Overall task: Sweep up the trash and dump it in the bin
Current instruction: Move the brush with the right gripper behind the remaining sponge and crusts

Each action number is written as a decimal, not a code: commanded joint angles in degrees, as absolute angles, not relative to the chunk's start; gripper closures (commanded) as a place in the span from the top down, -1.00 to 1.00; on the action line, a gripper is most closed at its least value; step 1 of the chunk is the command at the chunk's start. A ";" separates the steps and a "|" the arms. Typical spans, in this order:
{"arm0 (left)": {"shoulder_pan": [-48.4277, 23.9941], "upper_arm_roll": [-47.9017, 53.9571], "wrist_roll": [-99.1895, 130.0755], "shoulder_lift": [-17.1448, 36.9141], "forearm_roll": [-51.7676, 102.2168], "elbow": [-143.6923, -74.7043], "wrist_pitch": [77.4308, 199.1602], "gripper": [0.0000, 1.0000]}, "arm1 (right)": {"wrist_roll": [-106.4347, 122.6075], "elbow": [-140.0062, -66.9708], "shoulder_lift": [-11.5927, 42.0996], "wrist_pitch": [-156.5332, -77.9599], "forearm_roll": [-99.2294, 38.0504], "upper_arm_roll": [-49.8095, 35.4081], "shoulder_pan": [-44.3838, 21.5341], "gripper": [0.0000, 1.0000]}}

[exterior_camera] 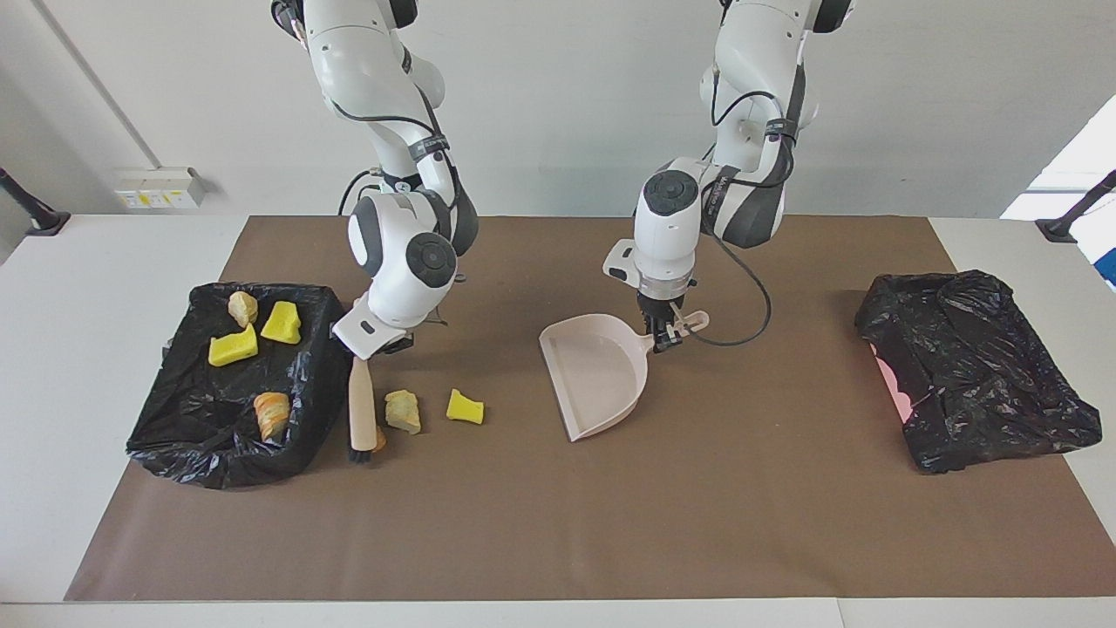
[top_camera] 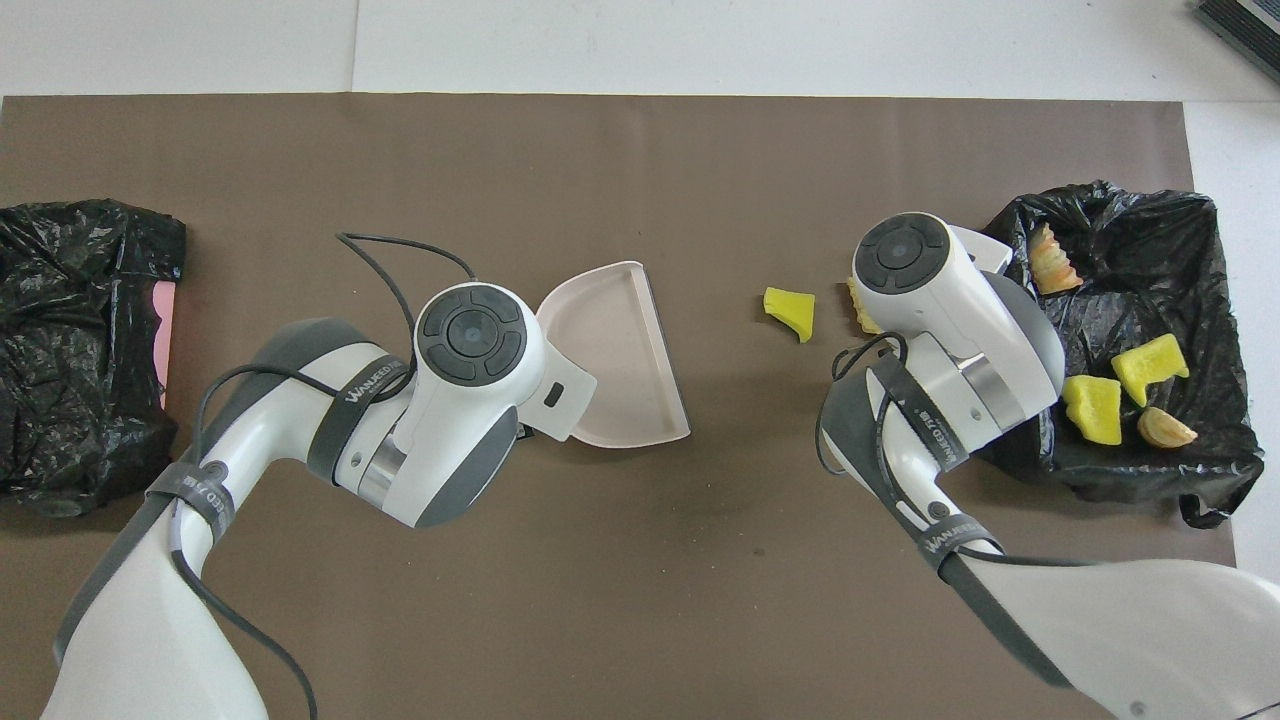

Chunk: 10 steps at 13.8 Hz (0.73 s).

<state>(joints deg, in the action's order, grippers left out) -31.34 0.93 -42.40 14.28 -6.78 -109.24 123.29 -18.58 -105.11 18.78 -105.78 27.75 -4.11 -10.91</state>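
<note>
Seven scraps of trash can be counted in the facing view. Four lie in the black-lined bin [exterior_camera: 187,410] at the right arm's end of the surface [exterior_camera: 558,523]: two yellow sponge chunks [exterior_camera: 233,347], one beige lump [exterior_camera: 242,308] and one orange-striped lump [exterior_camera: 271,414]. Three lie on the brown mat beside this bin: one yellow sponge piece [exterior_camera: 465,407], one beige-and-yellow lump [exterior_camera: 403,411] and one small orange scrap [exterior_camera: 380,439], which touches the black bristles of the hand brush [exterior_camera: 362,408]. The right pincer [exterior_camera: 377,343] is closed on the top of the brush handle, and the brush leans at a low slant just beside the bin wall. The left pincer [exterior_camera: 668,336] is closed on the handle of the one beige dustpan [exterior_camera: 595,373], which rests flat near the middle of the mat. One second bin [exterior_camera: 972,371], also with a black bag, stands at the left arm's end.

From the overhead view, four scraps show in the bin [top_camera: 1190,250] with the trash. On the mat only one yellow sponge piece [top_camera: 790,311] shows whole, and one lump [top_camera: 859,309] shows partly beside the right arm. Both pincers and the brush are hidden under the wrists here. The dustpan [top_camera: 620,355] lies between the two arms, and the second bin [top_camera: 80,340] is at the edge of this view.
</note>
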 commanded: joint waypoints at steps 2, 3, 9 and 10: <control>-32.17 0.44 -41.40 13.18 -7.12 -110.04 124.89 -1.00 | -17.40 -102.75 19.16 -104.85 17.09 -5.18 -13.70 -1.00; -32.17 0.53 -41.40 13.44 -7.12 -110.04 124.98 -1.00 | -17.40 -101.18 19.51 -104.07 13.22 -5.10 -14.67 -1.00; -33.40 0.44 -41.22 13.89 -7.12 -110.65 124.81 -1.00 | -8.54 -92.55 16.36 -92.46 7.72 -3.87 -11.97 -1.00; -33.40 0.44 -41.05 13.89 -7.12 -110.57 124.80 -1.00 | -7.13 -93.16 16.35 -92.90 9.04 -3.78 -10.47 -1.00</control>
